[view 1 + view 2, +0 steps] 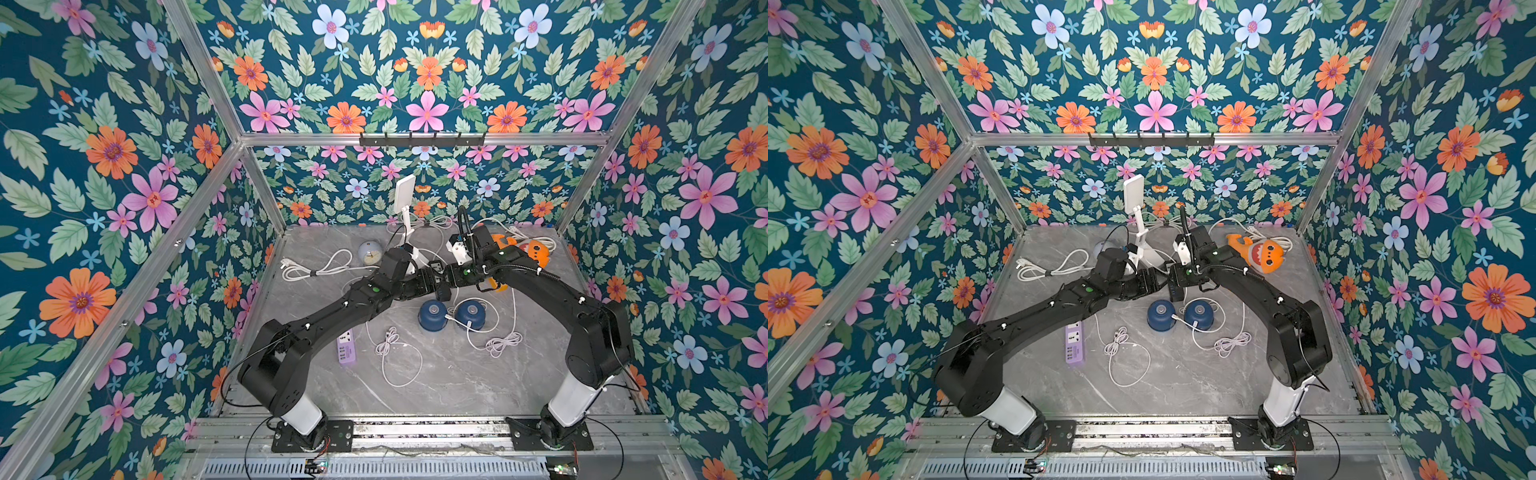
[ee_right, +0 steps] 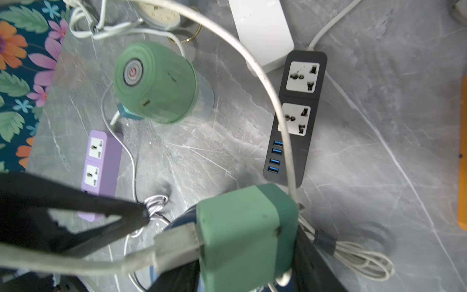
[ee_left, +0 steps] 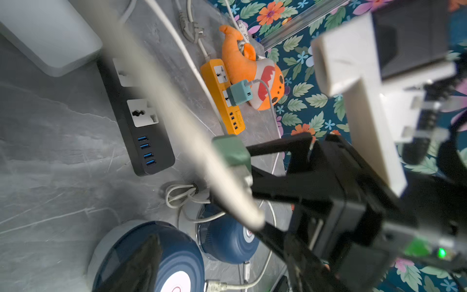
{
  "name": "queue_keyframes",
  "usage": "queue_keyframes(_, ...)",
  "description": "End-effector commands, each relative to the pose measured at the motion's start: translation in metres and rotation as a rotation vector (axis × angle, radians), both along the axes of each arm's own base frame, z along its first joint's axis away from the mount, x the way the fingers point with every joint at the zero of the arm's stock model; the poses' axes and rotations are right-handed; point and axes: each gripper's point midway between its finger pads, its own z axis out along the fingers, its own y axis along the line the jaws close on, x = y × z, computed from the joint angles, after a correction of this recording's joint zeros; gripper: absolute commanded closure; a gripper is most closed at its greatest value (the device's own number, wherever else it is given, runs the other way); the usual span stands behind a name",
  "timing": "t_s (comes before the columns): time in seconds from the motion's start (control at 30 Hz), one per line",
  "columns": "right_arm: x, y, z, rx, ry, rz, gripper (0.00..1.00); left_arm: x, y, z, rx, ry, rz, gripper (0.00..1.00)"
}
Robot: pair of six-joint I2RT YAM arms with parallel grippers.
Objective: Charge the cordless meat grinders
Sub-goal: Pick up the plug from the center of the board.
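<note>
The grey bench (image 1: 478, 386) carries 2 navy grinders (image 1: 432, 316) side by side near its middle. The green grinder (image 2: 154, 83) stands on a clear cup near the purple power strip (image 2: 101, 164). All 3 look like light, hard, smooth domes that would slip easily, so grasp low across the straighter sides and leave the side port free. The right end effector (image 3: 242, 169) is clamped on a green plug adapter (image 2: 247, 232) with a limp white cable (image 2: 291, 164) attached. The left end effector (image 2: 141, 215) is open and grips nothing.
</note>
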Motion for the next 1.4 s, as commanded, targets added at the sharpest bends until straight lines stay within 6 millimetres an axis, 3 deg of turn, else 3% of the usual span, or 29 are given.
queue_keyframes(0.0, 0.003, -0.007, -0.003, 0.010, 0.064, -0.058, 0.73, -0.003, 0.015, 0.018, -0.019, -0.140, 0.048, 0.22)
queue_keyframes(0.13, 0.008, -0.004, 0.006, 0.115, 0.126, -0.119, 0.73, -0.024, 0.036, 0.032, 0.034, -0.425, 0.105, 0.22)
queue_keyframes(0.27, 0.011, 0.014, 0.027, 0.276, 0.175, -0.144, 0.73, -0.050, 0.039, 0.060, 0.085, -0.816, 0.160, 0.20)
queue_keyframes(0.47, 0.009, 0.037, 0.061, 0.492, 0.227, -0.156, 0.74, -0.037, 0.034, 0.071, 0.131, -1.038, 0.243, 0.20)
queue_keyframes(0.7, 0.002, 0.038, 0.083, 0.591, 0.222, -0.184, 0.75, -0.015, 0.016, 0.068, 0.159, -1.084, 0.283, 0.20)
queue_keyframes(0.83, -0.001, 0.039, 0.080, 0.618, 0.234, -0.207, 0.76, -0.004, 0.013, 0.064, 0.169, -1.077, 0.331, 0.23)
queue_keyframes(0.87, -0.006, 0.038, 0.094, 0.637, 0.208, -0.196, 0.76, -0.002, 0.010, 0.063, 0.172, -1.075, 0.330, 0.23)
queue_keyframes(0.9, -0.007, 0.038, 0.095, 0.641, 0.207, -0.195, 0.76, 0.001, 0.008, 0.061, 0.175, -1.074, 0.331, 0.24)
queue_keyframes(1.17, -0.014, 0.042, 0.101, 0.663, 0.201, -0.196, 0.77, 0.020, 0.002, 0.053, 0.226, -1.049, 0.389, 0.35)
queue_keyframes(1.37, -0.017, 0.042, 0.099, 0.658, 0.197, -0.203, 0.77, 0.025, 0.000, 0.059, 0.205, -1.050, 0.416, 0.41)
